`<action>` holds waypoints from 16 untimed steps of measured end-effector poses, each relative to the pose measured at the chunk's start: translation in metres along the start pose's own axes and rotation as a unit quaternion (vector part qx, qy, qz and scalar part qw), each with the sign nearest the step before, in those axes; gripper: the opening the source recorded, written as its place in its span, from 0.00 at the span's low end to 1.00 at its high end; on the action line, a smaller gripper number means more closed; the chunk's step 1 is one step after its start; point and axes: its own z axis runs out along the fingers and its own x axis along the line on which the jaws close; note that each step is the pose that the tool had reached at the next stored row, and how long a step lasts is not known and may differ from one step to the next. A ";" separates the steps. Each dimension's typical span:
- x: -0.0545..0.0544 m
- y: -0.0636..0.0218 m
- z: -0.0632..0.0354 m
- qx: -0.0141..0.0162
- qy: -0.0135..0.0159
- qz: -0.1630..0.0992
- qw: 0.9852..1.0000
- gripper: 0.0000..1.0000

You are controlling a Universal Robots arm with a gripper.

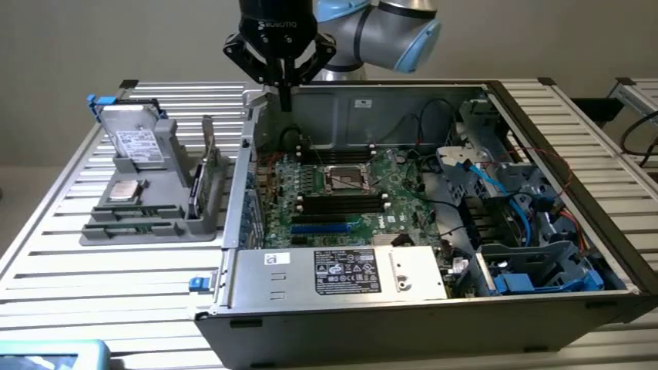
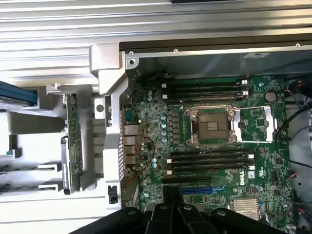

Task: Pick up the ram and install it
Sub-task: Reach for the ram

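Note:
The ram (image 1: 135, 229) looks like the narrow green strip lying flat in the front slot of the grey parts holder (image 1: 154, 202), at the exterior view's left. My gripper (image 1: 285, 106) hangs above the far left corner of the open computer case (image 1: 411, 308), well away from the holder. Its fingers are shut with nothing between them. In the wrist view the dark shut gripper (image 2: 173, 197) hovers over the green motherboard (image 2: 161, 122). Black memory slots (image 2: 209, 161) lie on both sides of the processor socket (image 2: 212, 126).
The holder also carries a silver hard drive (image 1: 135, 142), a processor chip (image 1: 125, 190) and a taller green card (image 1: 211, 185) standing on edge. Cables and blue drive bays (image 1: 535, 262) crowd the case's right half. A power supply (image 1: 340, 274) sits at its front.

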 end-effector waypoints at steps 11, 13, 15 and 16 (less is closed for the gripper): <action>0.044 -0.0031 -0.0010 -0.021 0.001 0.000 1.000 0.11; 0.053 -0.0037 -0.0012 -0.024 0.002 0.000 1.000 0.11; 0.062 -0.0044 -0.0014 -0.024 0.002 0.000 1.000 0.11; 0.067 -0.0047 -0.0015 -0.024 0.002 0.000 1.000 0.11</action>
